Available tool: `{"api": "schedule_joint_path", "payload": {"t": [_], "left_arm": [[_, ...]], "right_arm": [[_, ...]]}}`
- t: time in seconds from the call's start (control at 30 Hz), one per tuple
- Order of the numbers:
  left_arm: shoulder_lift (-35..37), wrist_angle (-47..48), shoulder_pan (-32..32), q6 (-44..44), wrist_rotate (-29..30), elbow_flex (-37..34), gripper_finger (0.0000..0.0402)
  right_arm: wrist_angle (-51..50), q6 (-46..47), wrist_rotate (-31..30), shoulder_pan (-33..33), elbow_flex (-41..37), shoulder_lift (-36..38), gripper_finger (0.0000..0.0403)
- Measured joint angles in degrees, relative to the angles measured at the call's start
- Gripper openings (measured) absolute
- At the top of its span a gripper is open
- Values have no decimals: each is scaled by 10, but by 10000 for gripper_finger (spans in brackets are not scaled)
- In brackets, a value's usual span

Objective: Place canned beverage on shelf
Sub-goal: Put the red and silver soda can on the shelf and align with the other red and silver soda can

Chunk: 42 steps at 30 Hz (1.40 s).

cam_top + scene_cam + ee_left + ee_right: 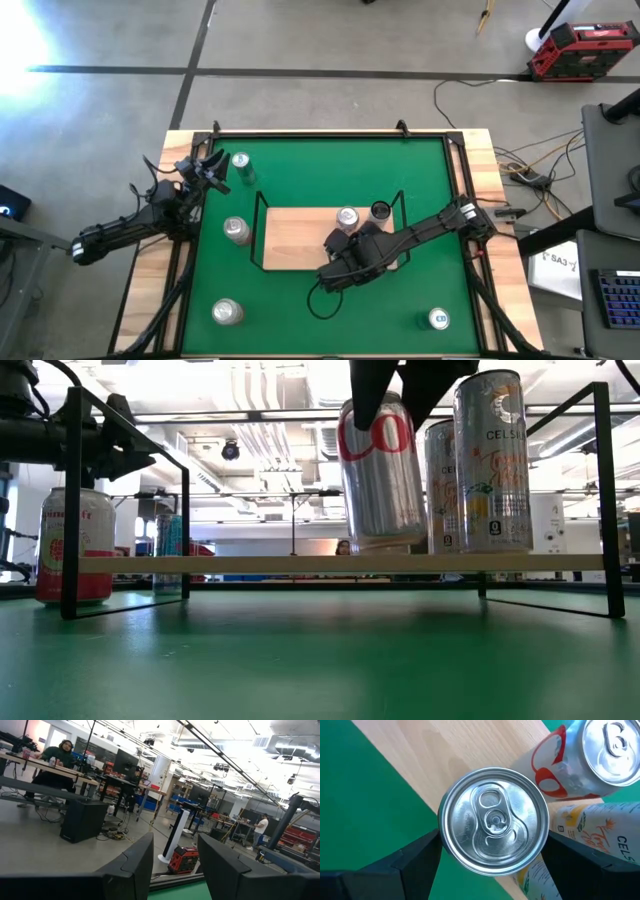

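The shelf is a light-wood board with a black wire rail, in the middle of the green table; in the low view its near edge shows. My right gripper is over the board's near side, shut on a silver can with red marks, whose top fills the right wrist view. My left gripper waits part open at the table's far left, holding nothing. My right gripper pinches the can's top end between its two fingers, one on each side of the wall just under the rim. The fingers come steeply from above. The can is tilted, its top toward the table's left. Whether its bottom touches the board, I cannot tell.
Behind the held can stand another red-marked can and two white Celsius cans on the board. Loose cans stand on the green table. The rail's uprights flank the shelf.
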State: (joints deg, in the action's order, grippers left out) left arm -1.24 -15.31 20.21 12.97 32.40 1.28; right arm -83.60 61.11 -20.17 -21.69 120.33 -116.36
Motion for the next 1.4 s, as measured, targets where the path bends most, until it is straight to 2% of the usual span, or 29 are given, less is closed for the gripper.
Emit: {"api": "schedule_joint_path", "payload": {"t": [0.57,1.03,1.4], "left_arm": [[0,0,0,0,0,0,137],[0,0,0,0,0,0,137],[0,0,0,0,0,0,137]], "right_arm": [[20,-26,-4,3,-25,2,312],[23,-34,2,3,-25,1,365],[10,-41,-8,5,-25,1,370]]}}
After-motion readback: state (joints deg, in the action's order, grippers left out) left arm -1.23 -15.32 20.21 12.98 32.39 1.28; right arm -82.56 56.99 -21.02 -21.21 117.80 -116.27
